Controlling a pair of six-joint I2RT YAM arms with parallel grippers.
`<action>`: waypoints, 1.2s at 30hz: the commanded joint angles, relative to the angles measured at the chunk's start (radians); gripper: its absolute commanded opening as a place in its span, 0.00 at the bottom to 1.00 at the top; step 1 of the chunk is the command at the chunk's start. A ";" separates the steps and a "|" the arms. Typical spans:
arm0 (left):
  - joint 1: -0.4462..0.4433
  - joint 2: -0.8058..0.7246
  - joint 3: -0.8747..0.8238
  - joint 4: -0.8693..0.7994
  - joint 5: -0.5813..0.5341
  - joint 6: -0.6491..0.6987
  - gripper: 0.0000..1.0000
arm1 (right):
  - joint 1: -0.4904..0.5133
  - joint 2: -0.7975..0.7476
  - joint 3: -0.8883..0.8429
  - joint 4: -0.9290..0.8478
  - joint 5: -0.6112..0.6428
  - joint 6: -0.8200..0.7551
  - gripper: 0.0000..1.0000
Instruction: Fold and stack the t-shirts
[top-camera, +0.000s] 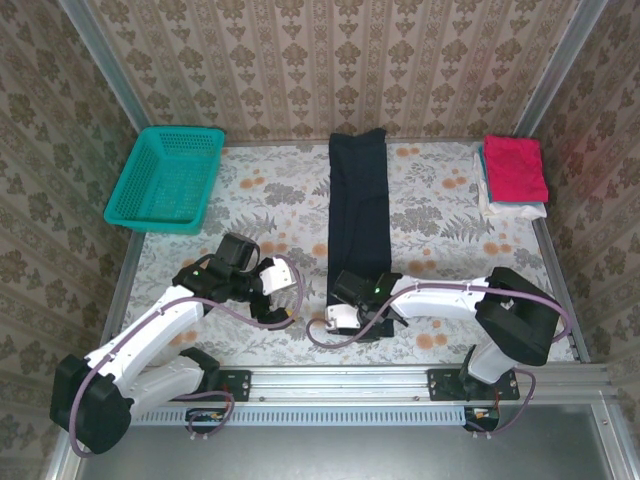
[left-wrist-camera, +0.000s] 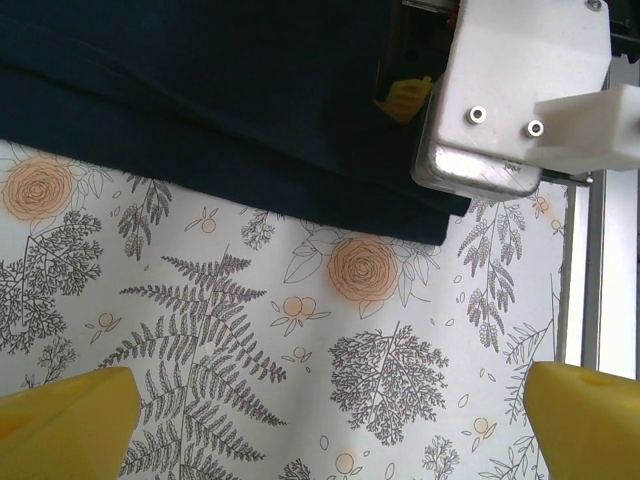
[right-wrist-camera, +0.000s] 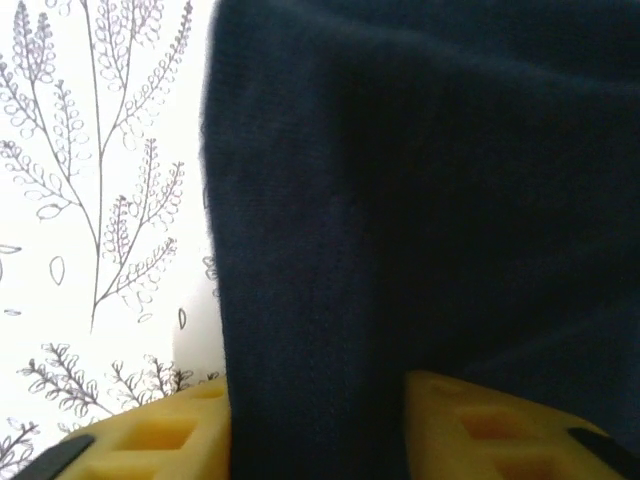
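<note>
Basket (top-camera: 165, 180) well left of navy shirt (top-camera: 358, 220)

Bright, even light covers my table (top-camera: 250, 200), shadows soft and faint. At my right wrist the navy t-shirt (right-wrist-camera: 420, 200) looks soft-focused and the table glares white.

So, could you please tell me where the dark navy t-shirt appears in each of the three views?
Top external: the dark navy t-shirt is a long strip down the middle of the floral tablecloth.
Left wrist: it spans the top of the picture, with tablecloth below.
Right wrist: it fills the centre and right, running between the fingers of the right hand.
Shared landmark: the tablecloth's print along the shirt's edge.
</note>
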 joint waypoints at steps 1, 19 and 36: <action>-0.004 -0.018 -0.013 0.004 0.017 0.008 1.00 | 0.009 0.084 -0.064 0.037 0.081 0.006 0.29; 0.002 -0.017 -0.001 0.011 0.032 0.016 1.00 | -0.147 -0.150 0.106 -0.217 -0.089 -0.077 0.00; 0.005 -0.022 -0.009 0.018 0.019 0.016 1.00 | -0.429 0.151 0.497 -0.171 0.009 -0.356 0.00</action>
